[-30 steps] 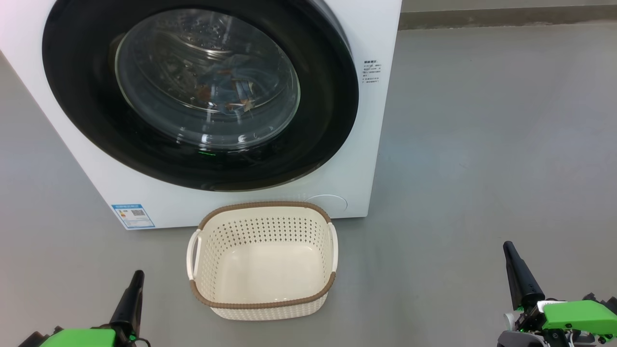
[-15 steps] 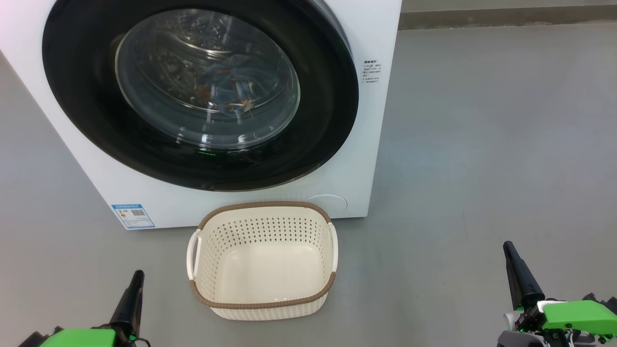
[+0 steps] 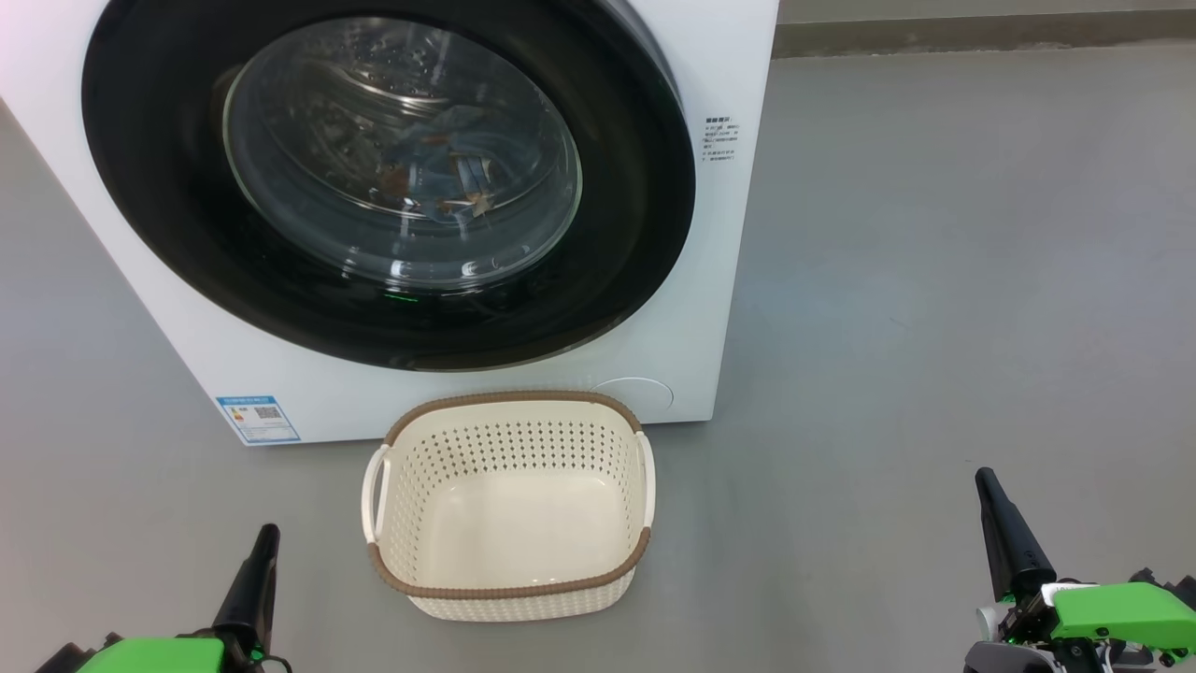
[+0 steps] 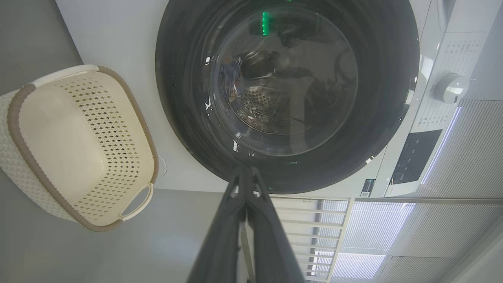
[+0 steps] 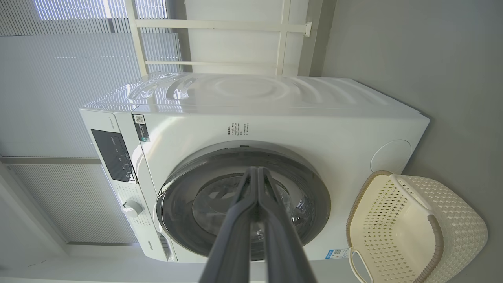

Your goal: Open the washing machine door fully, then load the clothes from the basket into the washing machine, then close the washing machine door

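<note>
The white washing machine (image 3: 710, 280) stands before me with its round black-rimmed door (image 3: 635, 234) closed flat against the front. Through the glass I see blue clothes (image 3: 439, 178) with orange-brown marks lying inside the drum. The cream basket (image 3: 509, 505) with a brown rim sits on the floor right in front of the machine, with nothing in it. My left gripper (image 3: 264, 535) is low at the left of the basket, shut and holding nothing. My right gripper (image 3: 986, 481) is far to the basket's right, also shut and holding nothing. Both wrist views show fingers pressed together: left (image 4: 246, 173), right (image 5: 257, 173).
Grey floor (image 3: 934, 280) spreads to the right of the machine and around the basket. A wall base (image 3: 981, 33) runs along the back. The machine's control panel and knob (image 4: 450, 87) are at its top, with window blinds (image 5: 78, 59) behind.
</note>
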{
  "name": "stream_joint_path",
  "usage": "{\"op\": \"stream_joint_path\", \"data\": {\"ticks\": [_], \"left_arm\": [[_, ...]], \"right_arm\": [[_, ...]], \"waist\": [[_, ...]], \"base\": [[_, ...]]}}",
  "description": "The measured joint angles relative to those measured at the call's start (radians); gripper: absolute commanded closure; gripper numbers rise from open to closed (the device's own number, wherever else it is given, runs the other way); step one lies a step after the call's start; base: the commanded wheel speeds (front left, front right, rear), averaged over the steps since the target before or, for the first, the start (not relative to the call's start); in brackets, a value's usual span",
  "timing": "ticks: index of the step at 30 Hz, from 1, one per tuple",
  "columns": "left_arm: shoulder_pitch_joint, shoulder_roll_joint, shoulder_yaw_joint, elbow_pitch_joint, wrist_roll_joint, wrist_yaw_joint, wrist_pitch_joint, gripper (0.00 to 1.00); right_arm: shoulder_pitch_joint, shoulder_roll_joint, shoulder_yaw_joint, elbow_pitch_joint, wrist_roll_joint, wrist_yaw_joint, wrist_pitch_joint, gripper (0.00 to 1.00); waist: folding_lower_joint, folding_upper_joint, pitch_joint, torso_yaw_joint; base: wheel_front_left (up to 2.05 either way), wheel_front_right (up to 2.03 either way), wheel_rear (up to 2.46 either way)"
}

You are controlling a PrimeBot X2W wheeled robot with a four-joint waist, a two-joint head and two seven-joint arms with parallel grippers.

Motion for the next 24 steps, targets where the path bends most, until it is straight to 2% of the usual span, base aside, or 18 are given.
{"op": "stream_joint_path", "data": {"ticks": [24], "left_arm": [[0.0,0.0,0.0,0.0,0.0,0.0,0.0,1.0]], "right_arm": [[0.0,0.0,0.0,0.0,0.0,0.0,0.0,1.0]], "waist": [[0.0,0.0,0.0,0.0]], "base": [[0.0,0.0,0.0]]}}
